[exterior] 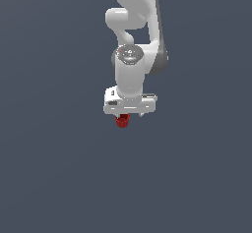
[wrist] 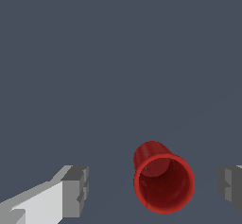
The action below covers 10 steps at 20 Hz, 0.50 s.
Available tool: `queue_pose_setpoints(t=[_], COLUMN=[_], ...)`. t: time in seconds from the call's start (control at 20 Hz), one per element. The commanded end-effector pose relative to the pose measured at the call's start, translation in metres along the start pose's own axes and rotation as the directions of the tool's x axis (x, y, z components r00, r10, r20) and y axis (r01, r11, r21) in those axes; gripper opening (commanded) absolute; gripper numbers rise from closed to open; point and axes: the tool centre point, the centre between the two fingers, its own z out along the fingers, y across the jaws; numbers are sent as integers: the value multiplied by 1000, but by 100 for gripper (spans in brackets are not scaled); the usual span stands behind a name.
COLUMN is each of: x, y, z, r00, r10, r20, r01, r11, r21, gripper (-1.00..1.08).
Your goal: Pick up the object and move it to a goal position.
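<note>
Claw (wrist: 153, 190) spread wide, red cup (wrist: 163, 178) between fingers (wrist: 75, 190), seemingly untouched; open floor (exterior: 49, 178) all around.

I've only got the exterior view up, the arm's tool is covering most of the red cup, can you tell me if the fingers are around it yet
Observer: In the wrist view the red cup sits in the gap between the two fingers, and neither one touches it.
Operator: So is the tool open?
Observer: Yes, the tool is spread wide, with clear space on both sides of the cup.
Operator: Is the cup centred in that gap?
Observer: Not quite. It sits nearer the finger at the frame edge than the other one.
Operator: Anything inside the cup?
Observer: Its open mouth faces the wrist camera and the hollow looks empty.
</note>
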Motion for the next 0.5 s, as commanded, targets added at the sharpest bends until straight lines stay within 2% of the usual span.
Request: queue_pose_setpoints(t=[0.0,0.45], x=[0,12], y=[0,-5], z=[0,-14], r00=[1000,999], r10=[0,-27], r20=[0,-41], r01=[0,27], r11=[1000,999], r21=[0,17], gripper=[100,100])
